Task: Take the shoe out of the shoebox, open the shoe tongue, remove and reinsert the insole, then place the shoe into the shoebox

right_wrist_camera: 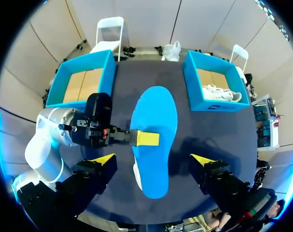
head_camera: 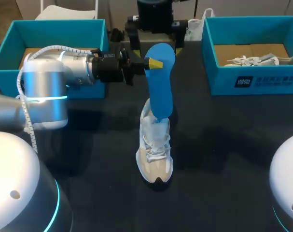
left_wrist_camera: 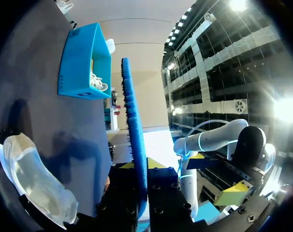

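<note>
My left gripper (head_camera: 153,63) pinches the blue insole (head_camera: 160,82), which hides the heel of the shoe (head_camera: 155,154), while my right gripper (right_wrist_camera: 152,158) hangs spread wide above.

My shoe (head_camera: 155,154) sits mid-table, toe toward the near edge. My left gripper (head_camera: 153,63) holds the insole (head_camera: 160,82) level, high above the shoe. The left box (head_camera: 6,53) lies far left. The right box (head_camera: 252,79) lies far right, with a second shoe (head_camera: 262,60) inside.

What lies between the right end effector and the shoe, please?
The insole, held by the left end effector, lies between the right end effector and the shoe, hiding most of it in the right wrist view.
</note>
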### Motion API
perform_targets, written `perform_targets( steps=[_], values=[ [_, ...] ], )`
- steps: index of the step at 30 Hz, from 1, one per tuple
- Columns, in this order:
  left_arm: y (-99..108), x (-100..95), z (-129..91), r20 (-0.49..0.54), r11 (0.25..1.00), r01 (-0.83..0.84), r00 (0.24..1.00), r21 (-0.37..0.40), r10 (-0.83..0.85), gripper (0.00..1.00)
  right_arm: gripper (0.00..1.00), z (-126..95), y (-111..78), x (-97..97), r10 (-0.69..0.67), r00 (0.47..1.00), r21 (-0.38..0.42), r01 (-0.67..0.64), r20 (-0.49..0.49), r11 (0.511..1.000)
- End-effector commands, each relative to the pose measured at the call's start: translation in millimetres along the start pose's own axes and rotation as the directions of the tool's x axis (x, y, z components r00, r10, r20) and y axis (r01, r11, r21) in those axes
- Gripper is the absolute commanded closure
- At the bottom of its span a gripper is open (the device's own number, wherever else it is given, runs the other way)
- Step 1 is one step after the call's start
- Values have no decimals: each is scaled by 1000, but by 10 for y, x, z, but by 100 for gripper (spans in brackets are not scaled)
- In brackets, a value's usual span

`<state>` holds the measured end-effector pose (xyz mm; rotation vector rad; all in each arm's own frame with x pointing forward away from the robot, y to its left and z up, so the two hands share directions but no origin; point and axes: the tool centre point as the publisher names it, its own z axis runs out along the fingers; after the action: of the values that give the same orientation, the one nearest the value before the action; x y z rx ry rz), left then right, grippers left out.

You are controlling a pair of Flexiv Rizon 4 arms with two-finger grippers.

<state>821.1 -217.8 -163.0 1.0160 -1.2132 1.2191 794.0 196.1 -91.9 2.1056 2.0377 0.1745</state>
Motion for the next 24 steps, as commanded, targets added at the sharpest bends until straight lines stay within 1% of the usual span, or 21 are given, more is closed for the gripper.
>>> perform_targets(
  steps=[1, 4, 6, 9, 11, 13, 15, 17, 20, 24],
  values=[
    [-3, -8, 11, -1, 1000, -1, 1000, 0, 1, 100, 0, 6, -4, -9, 2, 1000, -1, -2, -2, 1000],
    [-3, -8, 11, -1, 1000, -1, 1000, 0, 1, 100, 0, 6, -4, -9, 2, 1000, -1, -2, -2, 1000],
    [-3, -8, 11, -1, 1000, -1, 1000, 0, 1, 100, 0, -10, -20, -80, 7, 996, -27, -10, -85, 1000],
    [-3, -8, 11, -1, 1000, -1, 1000, 0, 1, 100, 0, -60, -35, -202, 4, 992, -30, -8, -122, 1000],
    [-3, -8, 11, -1, 1000, -1, 1000, 0, 1, 100, 0, -100, -47, -287, 16, 984, -49, -25, -176, 999],
    [-3, -8, 11, -1, 1000, -1, 1000, 0, 1, 100, 0, -131, -57, -360, 10, 981, -37, -18, -192, 999],
    [-3, -8, 11, -1, 1000, -1, 1000, 0, 1, 100, 0, -137, -60, -405, -10, 980, -5, 9, -200, 1000],
    [-3, -8, 11, -1, 1000, -1, 1000, 0, 1, 100, 0, -132, -63, -469, -7, 969, -10, 5, -248, 1000],
    [-3, -8, 11, -1, 1000, -1, 1000, 0, 1, 100, 0, -125, -58, -545, -28, 952, 30, 39, -303, 999],
    [-3, -8, 11, -1, 1000, -1, 1000, 0, 1, 100, 0, -139, -67, -666, -29, 914, 11, 36, -406, 999]
  ],
)
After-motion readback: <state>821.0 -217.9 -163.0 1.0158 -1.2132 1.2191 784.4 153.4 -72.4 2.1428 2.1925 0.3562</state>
